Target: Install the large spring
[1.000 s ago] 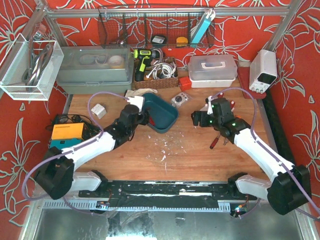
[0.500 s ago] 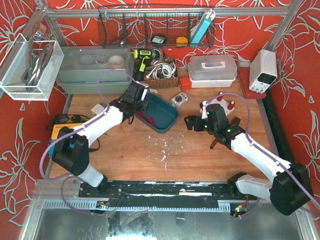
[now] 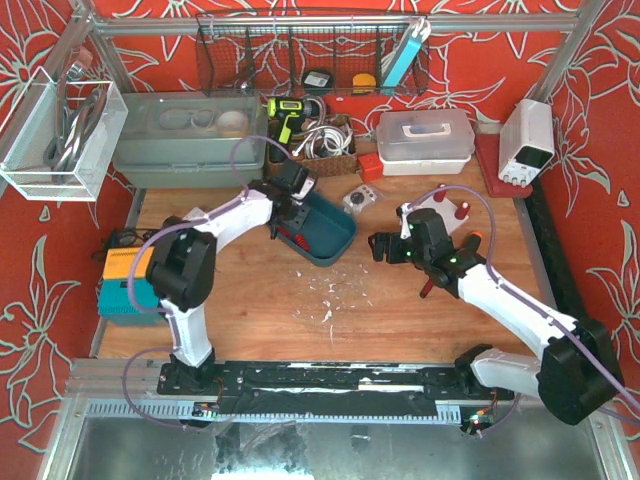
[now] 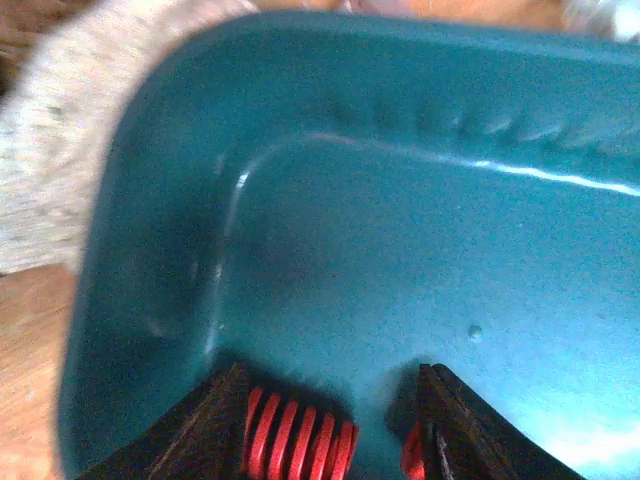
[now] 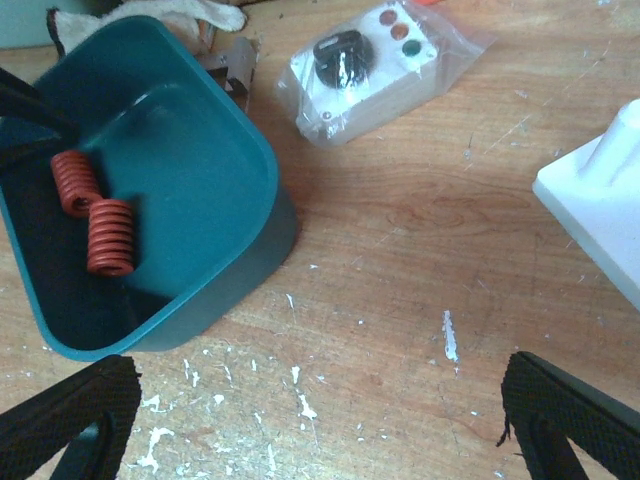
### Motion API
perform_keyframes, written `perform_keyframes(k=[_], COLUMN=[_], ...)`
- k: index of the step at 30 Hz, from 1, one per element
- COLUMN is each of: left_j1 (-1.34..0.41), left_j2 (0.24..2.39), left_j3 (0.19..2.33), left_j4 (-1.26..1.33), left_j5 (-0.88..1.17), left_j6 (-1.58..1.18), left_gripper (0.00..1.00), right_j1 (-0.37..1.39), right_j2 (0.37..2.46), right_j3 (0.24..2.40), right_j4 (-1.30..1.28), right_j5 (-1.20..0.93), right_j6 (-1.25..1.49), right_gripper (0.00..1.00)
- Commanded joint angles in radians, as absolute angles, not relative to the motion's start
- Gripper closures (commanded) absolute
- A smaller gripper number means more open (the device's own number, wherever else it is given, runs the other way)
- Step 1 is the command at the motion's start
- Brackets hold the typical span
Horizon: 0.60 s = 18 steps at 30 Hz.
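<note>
Left claw (image 4: 332,410), jaws apart, straddles a spring (image 4: 298,445) beside the bin (image 4: 150,200) wall; right claw (image 5: 315,370) gapes over tabletop (image 5: 420,220).

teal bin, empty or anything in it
Not empty: two red springs lie on the floor of the teal bin, clear in the right wrist view.

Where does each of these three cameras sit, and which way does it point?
Top external: above and behind the arms, looking down on the table; both arms show.
Left wrist: on the left arm, peering into the teal bin; left gripper straddles a red spring.
Right wrist: on the right arm, looking down at table and bin; right gripper at the bottom corners.
Shared: both wrist views show bin and spring.
</note>
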<state>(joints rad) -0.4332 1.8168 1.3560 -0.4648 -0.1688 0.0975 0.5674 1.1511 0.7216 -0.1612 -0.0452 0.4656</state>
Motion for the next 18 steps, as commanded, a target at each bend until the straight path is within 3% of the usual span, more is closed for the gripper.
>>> perform_keyframes(k=[1,9,18], left_j1=[-0.428,-0.415,-0.412], left_j2=[1.968,2.069,1.938], left_j3=[1.454,1.547,1.514], left_j4=[-0.603,-0.721,-0.658], left_j5=[-0.122,-0.195,-0.151], left_j6=[0.133,0.147,0.108], left_gripper=[0.51,0.42,0.4], right_j1=[0.579,0.602,0.614], right_j2=[1.203,1.338,1.331], right_j3=[0.731,0.779,0.783], right_j4=[-0.139,-0.151,-0.153], right_j5=[-0.053,-0.096,-0.078], right_j6=[0.467,0.468,0.444], right_gripper=[0.01,0.01,0.01])
